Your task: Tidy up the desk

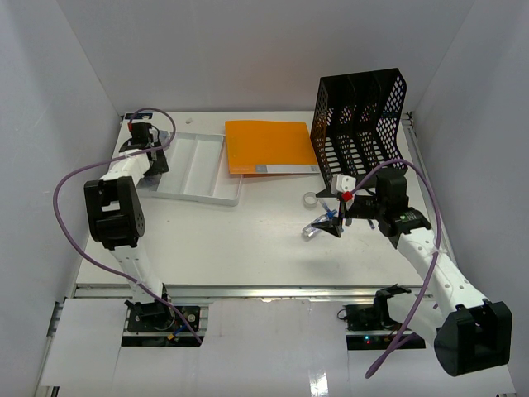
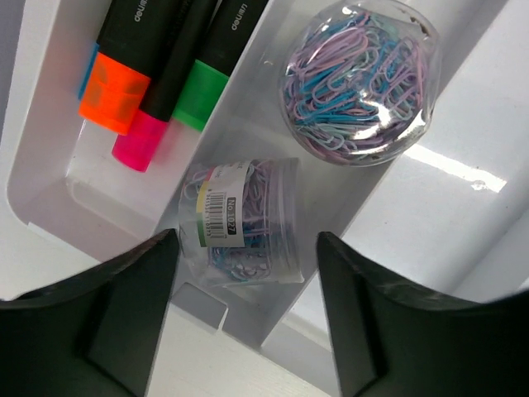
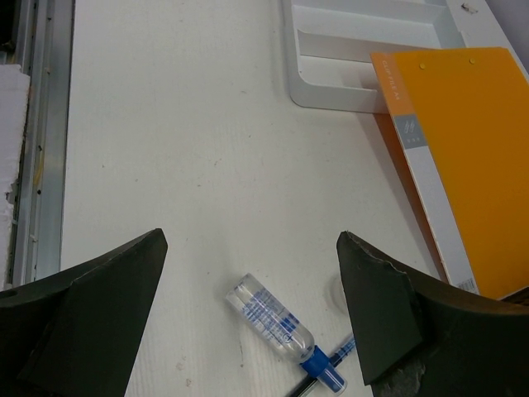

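Note:
The desk (image 1: 223, 248) is a wide white tabletop. At its far left my left gripper (image 1: 154, 147) hangs open over the end of a white tray (image 1: 194, 169). In the left wrist view a small clear tub of paper clips (image 2: 244, 219) with a barcode label lies in the tray (image 2: 45, 178) between the spread fingers (image 2: 132, 306), with a gap on the right side. A second tub of clips (image 2: 359, 78) lies beside it. My right gripper (image 1: 339, 218) is open above a small clear bottle (image 3: 273, 318) with a blue cap and a pen (image 3: 331, 364).
Orange (image 2: 116, 87), pink (image 2: 140, 136) and green (image 2: 202, 95) highlighters fill the tray's neighbouring slot. An orange folder (image 1: 269, 147) lies at the back beside a black mesh file holder (image 1: 359, 124). A tape roll (image 1: 310, 199) sits near the bottle. A metal rail (image 1: 248, 291) runs along the near edge.

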